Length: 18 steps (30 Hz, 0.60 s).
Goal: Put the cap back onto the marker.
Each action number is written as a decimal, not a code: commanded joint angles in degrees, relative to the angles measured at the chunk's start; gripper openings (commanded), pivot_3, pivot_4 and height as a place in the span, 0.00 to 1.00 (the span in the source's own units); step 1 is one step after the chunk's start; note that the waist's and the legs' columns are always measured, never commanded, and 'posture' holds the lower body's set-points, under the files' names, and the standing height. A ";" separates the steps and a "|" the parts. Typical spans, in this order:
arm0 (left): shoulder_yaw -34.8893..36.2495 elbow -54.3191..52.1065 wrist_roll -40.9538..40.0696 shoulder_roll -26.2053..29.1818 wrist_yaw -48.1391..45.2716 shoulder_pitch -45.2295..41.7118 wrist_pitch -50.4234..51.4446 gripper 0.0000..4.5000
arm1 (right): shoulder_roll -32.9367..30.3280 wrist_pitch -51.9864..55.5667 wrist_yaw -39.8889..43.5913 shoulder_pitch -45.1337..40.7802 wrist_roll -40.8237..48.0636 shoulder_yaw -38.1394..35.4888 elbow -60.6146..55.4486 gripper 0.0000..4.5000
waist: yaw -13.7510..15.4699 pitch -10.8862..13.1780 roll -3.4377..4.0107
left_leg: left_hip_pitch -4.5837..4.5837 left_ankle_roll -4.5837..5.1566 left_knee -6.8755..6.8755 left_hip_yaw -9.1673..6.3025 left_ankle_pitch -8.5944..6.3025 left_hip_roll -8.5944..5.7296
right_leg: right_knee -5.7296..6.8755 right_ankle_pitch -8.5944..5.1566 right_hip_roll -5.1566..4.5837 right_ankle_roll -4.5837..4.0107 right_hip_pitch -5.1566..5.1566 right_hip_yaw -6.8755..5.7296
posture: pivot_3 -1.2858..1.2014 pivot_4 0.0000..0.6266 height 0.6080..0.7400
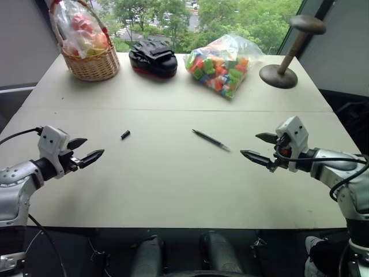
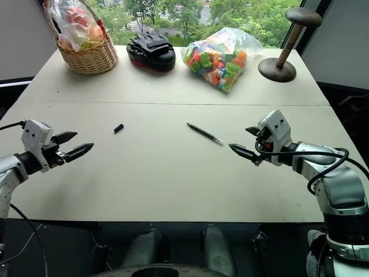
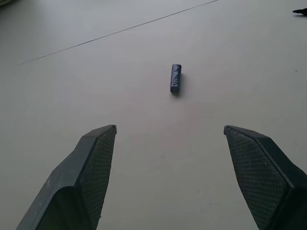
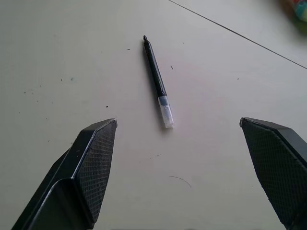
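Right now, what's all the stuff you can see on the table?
cap: one, black, lying on the table nearer the left gripper
marker: one, black with a pale tip, lying mid-table, apart from the cap
basket: one, tan wicker, far left corner, holding a clear bag of red and yellow things
case: one, black, far edge, beside the basket
bag of blocks: one, clear with many-coloured blocks, far edge, right of the case
stand: one, brown wood, far right corner
table: one, pale beige
left gripper: black fingers, open, above the table
right gripper: black fingers, open, above the table
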 commanded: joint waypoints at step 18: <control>0.56 -0.63 -0.84 0.19 -0.45 -1.73 0.24 0.84 | 1.21 -3.36 -0.87 -1.40 -1.80 0.59 1.22 0.95 | -0.07 0.01 0.01 | 0.00 -0.03 -0.09 -0.04 -0.01 -0.01 | -0.05 0.00 -0.19 -0.04 -0.02 0.01 | 0.52 0.24 1.00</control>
